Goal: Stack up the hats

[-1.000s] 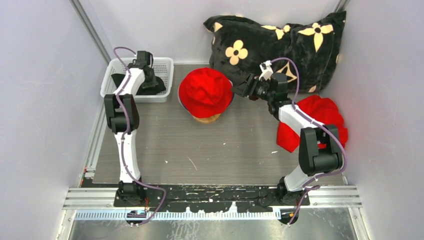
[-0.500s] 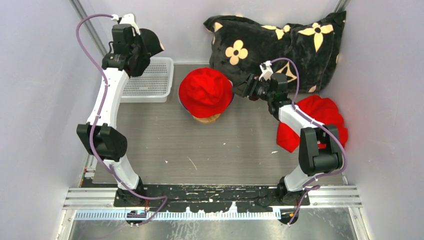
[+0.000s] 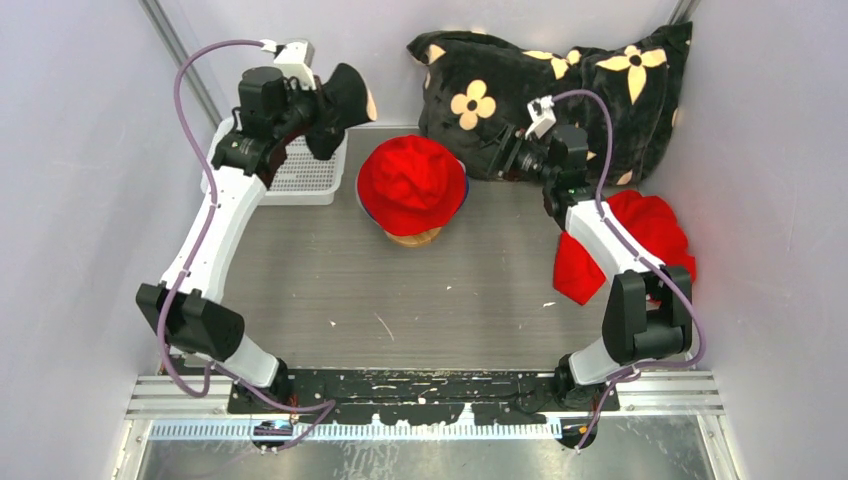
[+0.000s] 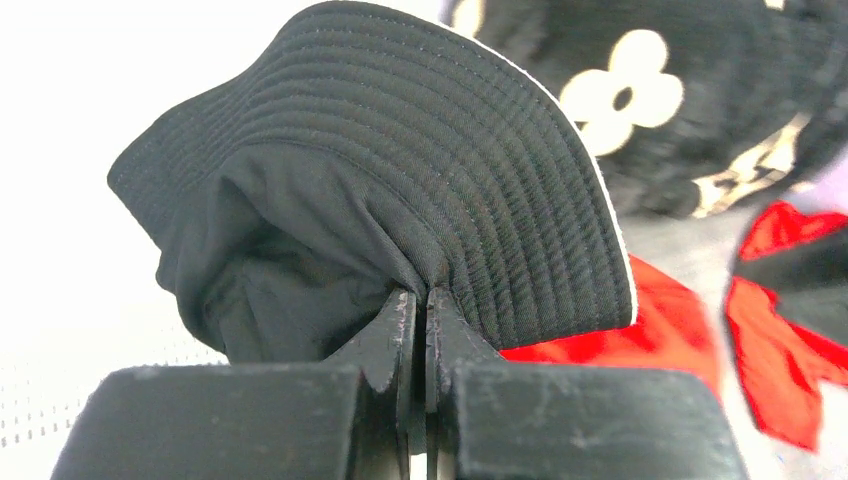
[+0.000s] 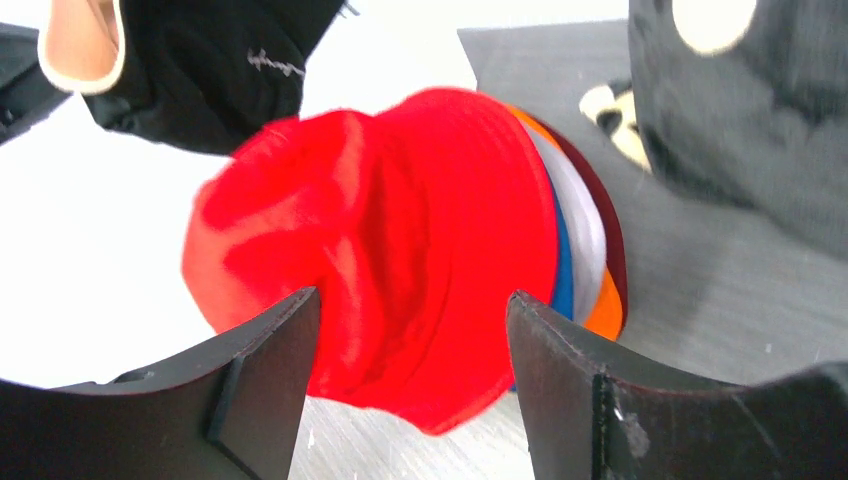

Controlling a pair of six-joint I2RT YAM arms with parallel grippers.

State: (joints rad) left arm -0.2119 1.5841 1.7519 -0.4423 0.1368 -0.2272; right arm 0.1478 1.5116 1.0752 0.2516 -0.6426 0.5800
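Observation:
High over the basket's right end hangs a black hat (image 3: 346, 94) (image 4: 400, 170), pinched by its crown fabric in my shut left gripper (image 3: 322, 108) (image 4: 420, 298). On the table stands a stack of hats with a red hat (image 3: 412, 183) (image 5: 400, 240) on top. Under it show blue (image 5: 562, 272), pale grey (image 5: 586, 238), orange (image 5: 608, 312) (image 3: 413, 238) and maroon (image 5: 617, 250) brims. My right gripper (image 3: 497, 158) (image 5: 413, 305) is open just right of the stack, level with the red hat and holding nothing. The black hat (image 5: 200, 60) shows beyond the stack in the right wrist view.
A white mesh basket (image 3: 290, 196) sits at the back left below the raised left arm. A black pillow with cream flowers (image 3: 560, 80) fills the back right. A bright red cloth bundle (image 3: 645, 235) lies under the right arm against the right wall.
My left arm has lifted the black hat out of the basket and carried it up and to the right. My right gripper has risen slightly, still open.

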